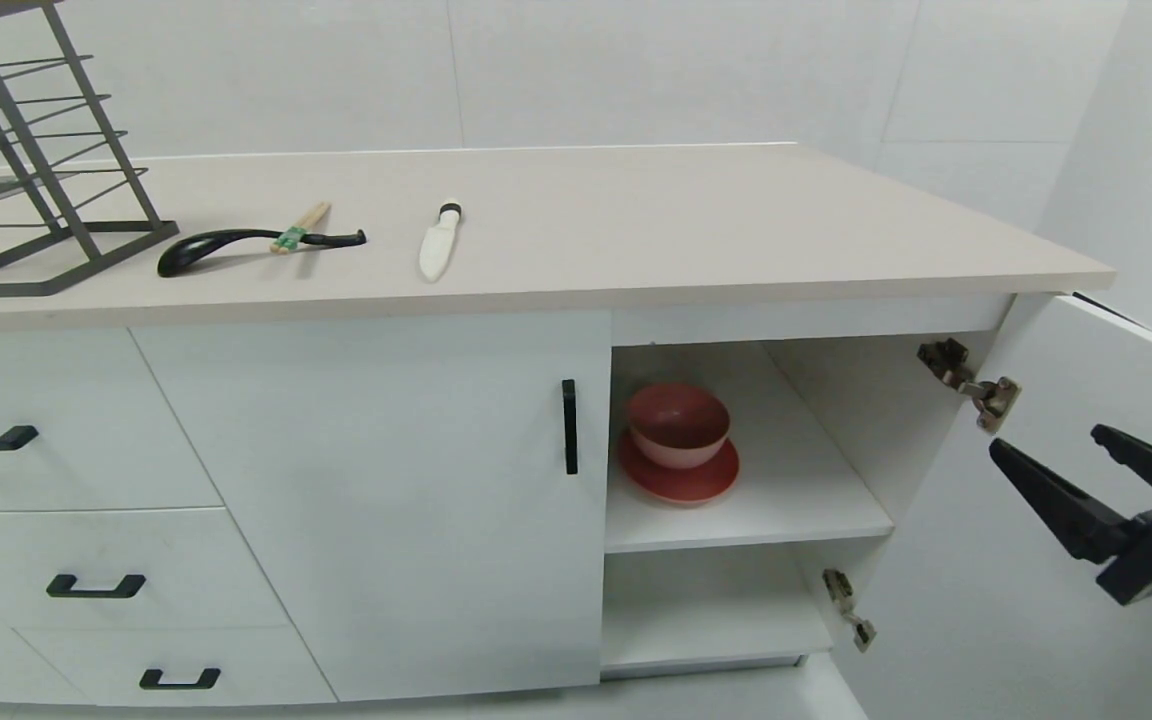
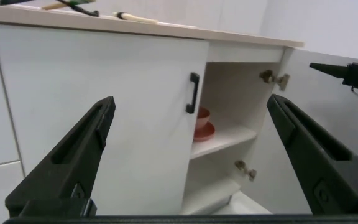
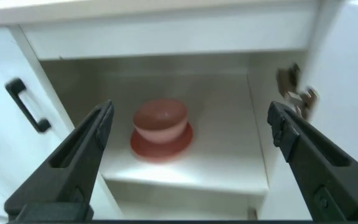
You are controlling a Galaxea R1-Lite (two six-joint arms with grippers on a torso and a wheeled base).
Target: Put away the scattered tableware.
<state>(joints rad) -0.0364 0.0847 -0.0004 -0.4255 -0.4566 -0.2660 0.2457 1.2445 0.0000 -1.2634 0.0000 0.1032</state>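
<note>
Plainly, the right gripper (image 1: 1046, 440) is hanging with its two black fingers spread wide and nothing between them, at about four o'clock in the head view, just in front of the open white cupboard door (image 1: 1036, 560). The left gripper (image 2: 190, 102) is likewise standing wide apart and gripping nothing, facing the cupboard front from lower down. Beyond the right gripper, toward nine o'clock from it, a pinkish-red round bowl (image 1: 678, 425) is sitting upright on a flat red plate (image 1: 678, 478), and both are resting on the upper white shelf (image 1: 806, 505) inside the open compartment. At nine o'clock of the bowl, the closed white door with a vertical black bar handle (image 1: 569, 427) is standing beside the opening. Above, on the pale beige countertop (image 1: 686, 220), a white knife with a black band near its handle (image 1: 438, 245) is lying at about eleven o'clock from the bowl. Farther toward nine o'clock, a glossy black long-handled spoon (image 1: 226, 245) is lying touching a pair of wooden chopsticks with a green wrapper (image 1: 298, 228). At the ten o'clock corner of the head view, a dark grey wire rack (image 1: 26, 170) is standing on the counter.
</note>
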